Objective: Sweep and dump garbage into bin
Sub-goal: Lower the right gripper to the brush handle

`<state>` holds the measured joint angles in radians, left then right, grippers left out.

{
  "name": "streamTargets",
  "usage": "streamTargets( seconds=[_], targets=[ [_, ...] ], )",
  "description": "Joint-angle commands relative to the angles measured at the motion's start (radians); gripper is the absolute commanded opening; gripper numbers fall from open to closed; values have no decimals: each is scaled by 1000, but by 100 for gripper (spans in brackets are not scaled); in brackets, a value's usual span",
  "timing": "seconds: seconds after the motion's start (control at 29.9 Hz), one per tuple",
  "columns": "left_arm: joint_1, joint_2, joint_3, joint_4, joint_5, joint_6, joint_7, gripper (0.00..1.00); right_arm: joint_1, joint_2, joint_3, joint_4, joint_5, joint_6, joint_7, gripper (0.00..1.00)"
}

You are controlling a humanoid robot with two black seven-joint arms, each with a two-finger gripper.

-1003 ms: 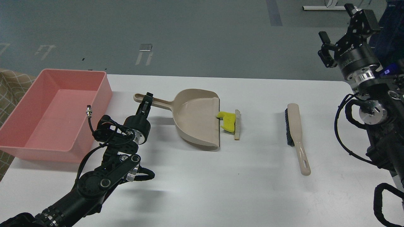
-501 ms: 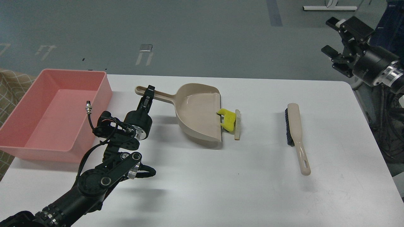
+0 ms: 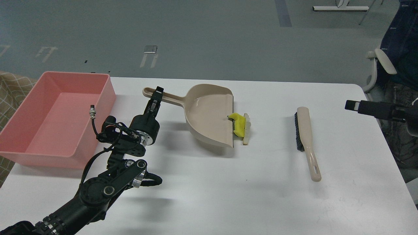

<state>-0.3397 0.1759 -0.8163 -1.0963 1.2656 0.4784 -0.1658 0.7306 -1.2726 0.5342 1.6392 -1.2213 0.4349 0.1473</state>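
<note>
Here, our left gripper [image 3: 157,93] is clamped on the long handle of the beige dustpan [image 3: 209,114], well left of the garbage. The 2 scraps, a bent yellow piece [image 3: 239,124] and a pale slice [image 3: 247,130], lie at the pan's open lip, touching it. The pink bin [image 3: 55,117] sits at the table's left end. Our right gripper [image 3: 351,105] is at the right edge, its opening impossible to tell.

Wide bare desk [image 3: 228,189] in front; open strip btw scraps [image 3: 241,126] & brush [image 3: 305,140]. Dustpan [image 3: 209,117] blocks scraps' left side; bin [image 3: 55,117] fills far-left edge.
</note>
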Motion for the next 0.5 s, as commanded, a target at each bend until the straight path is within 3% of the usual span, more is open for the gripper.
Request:
streamTargets(
  seconds=[0.0, 0.13, 0.27, 0.47],
  targets=[
    [1, 0, 0, -5, 0, -3, -1, 0, -3, -21, -56, 27, -88, 1, 0, 100],
    [5, 2, 0, -22, 0, -4, -1, 0, -5, -8, -92, 30, -202, 1, -2, 100],
    [11, 5, 2, -34, 0, -4, -3, 0, -16, 39, -114, 28, -221, 1, -52, 100],
    [14, 11, 38, -36, 2, -3, -12, 0, -48, 113, -126, 21, -225, 1, -89, 94]
  ],
)
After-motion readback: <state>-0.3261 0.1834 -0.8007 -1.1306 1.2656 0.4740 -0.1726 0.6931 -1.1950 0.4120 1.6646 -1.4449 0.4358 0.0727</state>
